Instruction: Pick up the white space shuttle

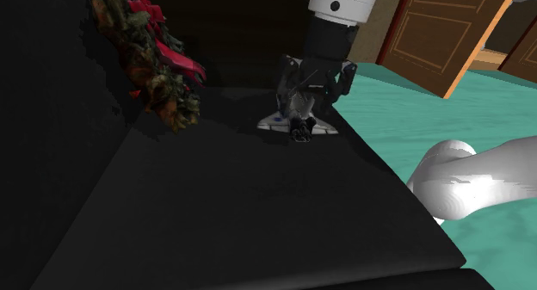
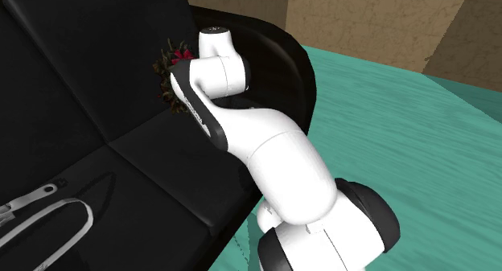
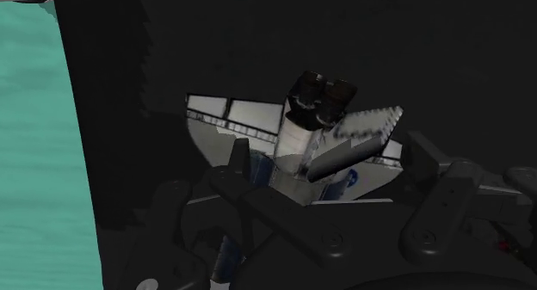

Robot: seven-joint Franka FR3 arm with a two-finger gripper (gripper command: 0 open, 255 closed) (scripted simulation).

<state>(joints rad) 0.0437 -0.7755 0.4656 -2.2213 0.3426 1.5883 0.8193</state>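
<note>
One wreath (image 1: 155,60) lies on the black sofa (image 1: 215,211). Rightward, the white space shuttle (image 1: 274,123) rests flat near the seat edge, with the gripper (image 1: 303,125) above it, fingers spread astride. Likely light and stiff, with fragile wings: grasp the fuselage.

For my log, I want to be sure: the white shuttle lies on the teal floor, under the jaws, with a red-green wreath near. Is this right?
No. The shoulder view shows the shuttle on the black sofa seat, not the teal floor. It is under the jaws, with the red-green wreath near.
</note>
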